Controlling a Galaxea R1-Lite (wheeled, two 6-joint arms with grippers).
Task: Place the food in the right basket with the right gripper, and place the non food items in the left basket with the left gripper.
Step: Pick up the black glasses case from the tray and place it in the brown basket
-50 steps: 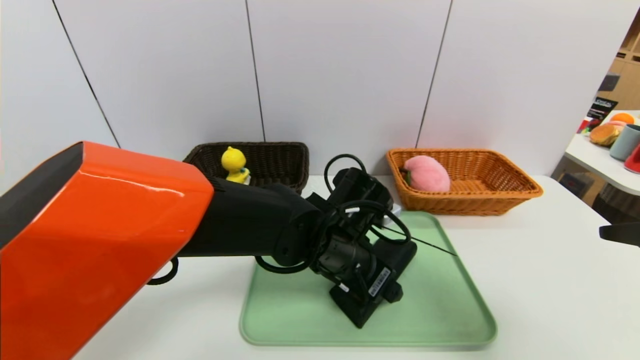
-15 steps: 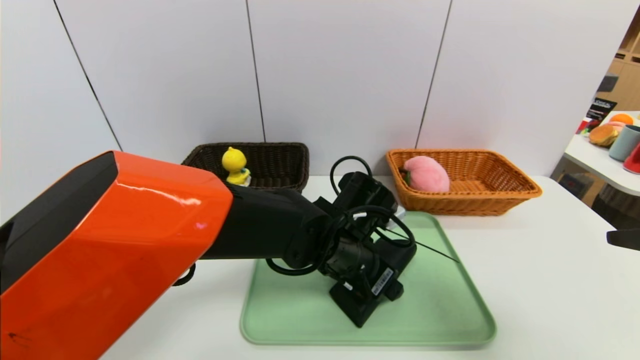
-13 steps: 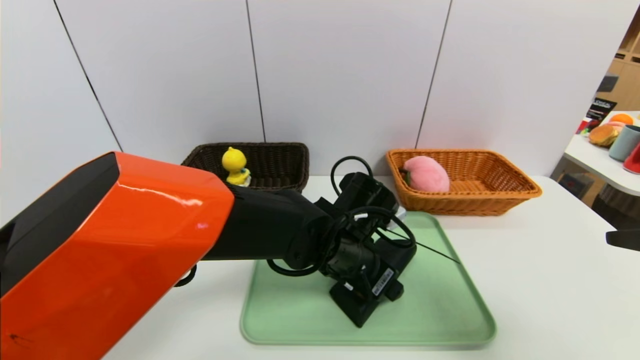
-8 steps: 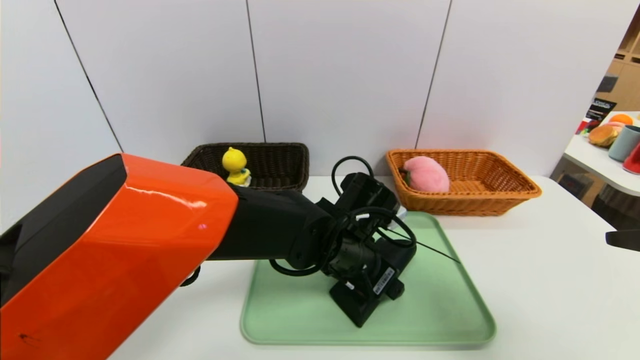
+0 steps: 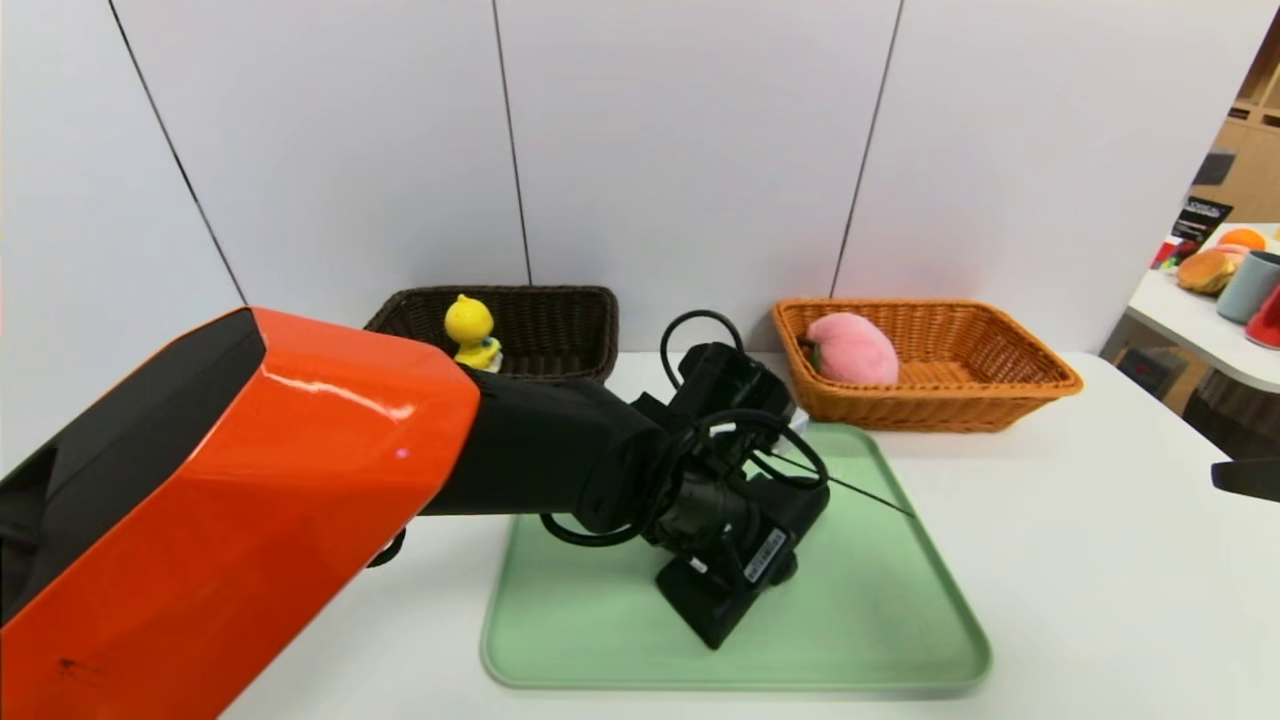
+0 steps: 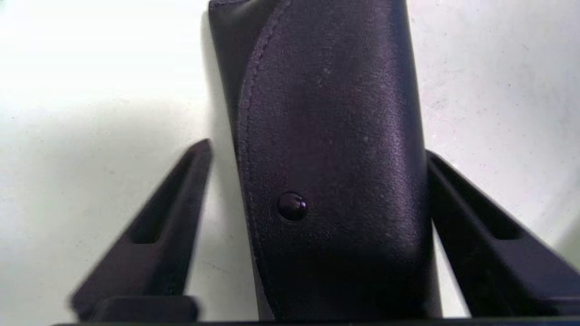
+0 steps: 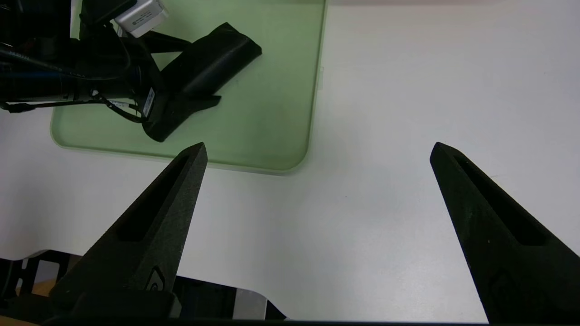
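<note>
Barely shifted, left gripper narrows its jaws around the black pouch on the green tray; right gripper hangs wide, empty.

Left arm: glossy orange shell, black forearm, looped black cables, white barcode label near wrist. Right gripper: matte black, pointed fingers with slotted recesses.

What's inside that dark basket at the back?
A yellow duck toy stands in the dark basket. The orange arm covers the basket's near corner.
</note>
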